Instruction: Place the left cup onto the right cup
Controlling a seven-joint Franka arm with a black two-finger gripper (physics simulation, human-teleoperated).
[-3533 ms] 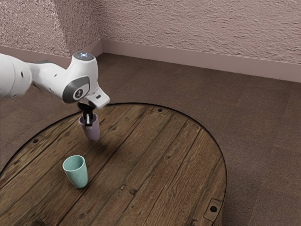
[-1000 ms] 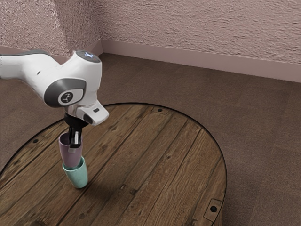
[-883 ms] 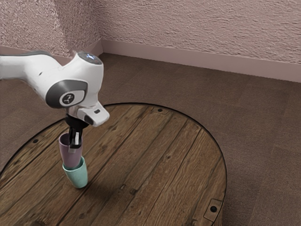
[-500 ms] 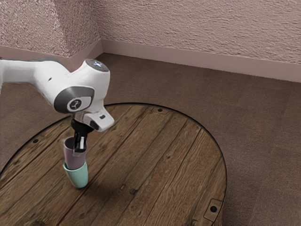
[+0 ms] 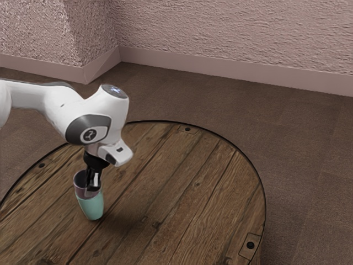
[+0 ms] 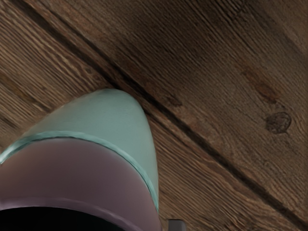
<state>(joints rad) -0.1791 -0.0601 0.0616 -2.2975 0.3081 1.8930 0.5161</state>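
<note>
Round plank bench (image 5: 193, 187) on brown floor, pink textured walls behind. White arm (image 5: 49, 105) enters from exterior view's left, hand angled down over bench's near-left part. Claw (image 5: 92, 179) nearly closed, fingers pinching rim of purple cup (image 5: 81, 190). Purple cup sits nested deep inside teal cup (image 5: 91, 208), upright, just rim band above teal lip. Wrist view: purple cup (image 6: 72, 178) ringed by teal cup (image 6: 110, 120), bench planks (image 6: 216, 72) beyond.

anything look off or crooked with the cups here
Nothing stands out. The purple cup sits upright, nested deep in the green cup, which stands upright on the wooden table. The gripper grips the purple cup's rim.
</note>
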